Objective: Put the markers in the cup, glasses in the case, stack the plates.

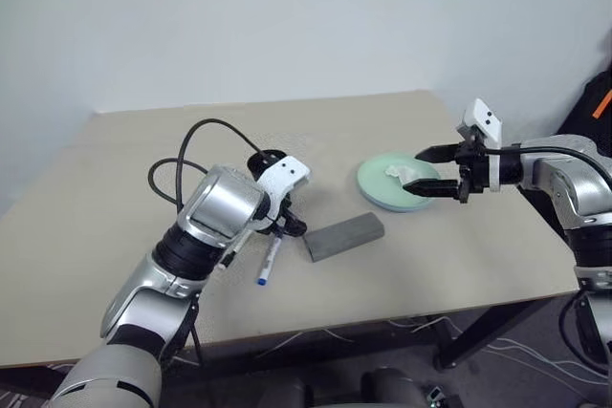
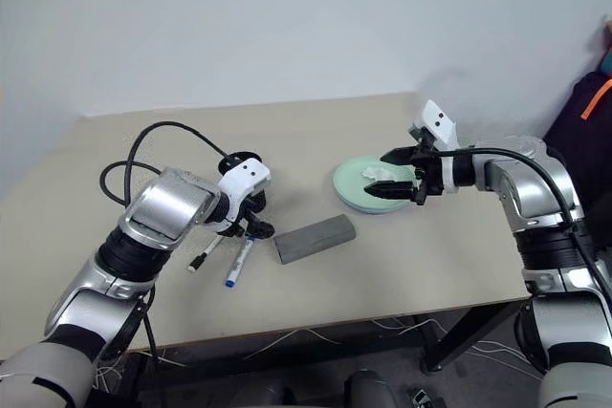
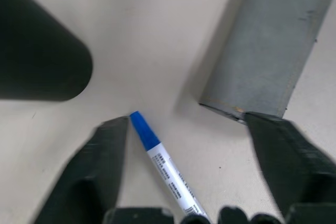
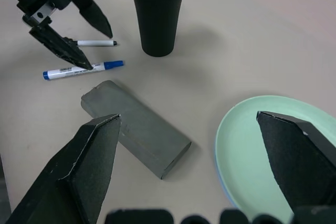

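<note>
left hand [image 4: 79,38] spread wide above the blue-capped marker [image 4: 83,68] lying on the surface [image 1: 402,265] beside the grey case [image 4: 135,128]; right hand [image 2: 397,175] released over the mint plate [image 4: 262,150]

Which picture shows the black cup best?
The right wrist view: the black tapered plastic cup stands whole there, upright with its open rim showing. In the head views the left arm hides most of it, leaving a bit of rim. The left wrist view catches a blurred dark part of its side.
</note>
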Available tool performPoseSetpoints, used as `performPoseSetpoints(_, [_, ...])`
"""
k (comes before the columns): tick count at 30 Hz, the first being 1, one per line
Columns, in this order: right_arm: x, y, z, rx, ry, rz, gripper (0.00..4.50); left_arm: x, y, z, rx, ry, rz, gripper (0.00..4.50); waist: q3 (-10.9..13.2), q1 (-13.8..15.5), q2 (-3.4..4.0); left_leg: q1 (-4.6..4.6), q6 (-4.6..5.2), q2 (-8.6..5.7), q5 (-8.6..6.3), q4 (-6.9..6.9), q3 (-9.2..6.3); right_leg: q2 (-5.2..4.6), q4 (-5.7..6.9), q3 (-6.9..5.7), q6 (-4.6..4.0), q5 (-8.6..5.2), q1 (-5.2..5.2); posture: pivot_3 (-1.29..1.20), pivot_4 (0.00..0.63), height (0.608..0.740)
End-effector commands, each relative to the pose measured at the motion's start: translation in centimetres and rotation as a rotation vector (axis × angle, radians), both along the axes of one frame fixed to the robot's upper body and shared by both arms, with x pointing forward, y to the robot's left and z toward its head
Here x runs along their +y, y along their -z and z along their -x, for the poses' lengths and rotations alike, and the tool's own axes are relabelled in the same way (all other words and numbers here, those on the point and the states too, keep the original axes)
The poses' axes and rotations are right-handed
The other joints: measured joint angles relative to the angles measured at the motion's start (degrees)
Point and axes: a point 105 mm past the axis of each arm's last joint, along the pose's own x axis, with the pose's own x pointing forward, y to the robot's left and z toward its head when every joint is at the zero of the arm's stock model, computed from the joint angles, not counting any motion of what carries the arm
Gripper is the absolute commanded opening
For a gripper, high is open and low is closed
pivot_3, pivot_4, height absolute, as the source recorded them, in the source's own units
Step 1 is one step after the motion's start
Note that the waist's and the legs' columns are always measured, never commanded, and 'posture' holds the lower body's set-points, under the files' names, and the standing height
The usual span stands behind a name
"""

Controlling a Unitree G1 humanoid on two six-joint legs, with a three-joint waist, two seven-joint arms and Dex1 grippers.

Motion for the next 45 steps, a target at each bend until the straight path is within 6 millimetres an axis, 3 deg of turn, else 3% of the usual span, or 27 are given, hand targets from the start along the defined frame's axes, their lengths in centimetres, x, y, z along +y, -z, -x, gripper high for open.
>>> performPoseSetpoints(1, [0.5,-1.6,-0.2,-0.059,-0.025,-0.006,4.50,0.9,-0.2,-0.5,-0.016,-0.071,0.018,4.48,0.0,0.0,0.00,0.00,0.00,0.00,0.00,-0.01,0.00,0.00,0.00,0.00,0.00,0.00,0.00,0.00,0.000,0.732])
performPoseSetpoints(14, [0.6,-1.5,-0.1,-0.056,-0.027,-0.010,4.50,2.5,3.4,0.2,0.079,-0.187,-0.012,4.48,0.0,0.0,-0.01,0.00,-0.01,-0.02,0.00,-0.02,0.00,0.00,0.00,0.01,0.02,0.01,0.01,0.00,0.000,0.732])
performPoseSetpoints(37, [0.7,-1.6,0.0,-0.065,-0.019,-0.021,4.50,1.1,6.3,1.6,0.165,-0.175,-0.037,4.48,0.0,0.1,0.00,0.05,-0.02,-0.03,0.00,-0.02,0.00,-0.01,0.00,0.01,0.00,0.01,0.06,0.00,0.000,0.732])
performPoseSetpoints(41, [0.7,-1.6,0.0,-0.066,-0.019,-0.021,4.50,1.1,6.4,1.7,0.172,-0.175,-0.034,3.62,0.0,0.0,0.00,0.08,-0.02,-0.03,0.00,-0.03,0.01,-0.01,0.00,0.01,0.00,0.00,0.08,0.00,0.000,0.732])
performPoseSetpoints(45, [0.7,-1.6,0.0,-0.068,-0.020,-0.020,4.50,1.1,6.7,2.0,0.179,-0.172,-0.038,2.30,0.0,0.0,0.01,0.11,-0.02,-0.03,0.00,-0.04,0.01,-0.01,0.00,0.01,0.00,0.00,0.10,0.00,0.000,0.732])
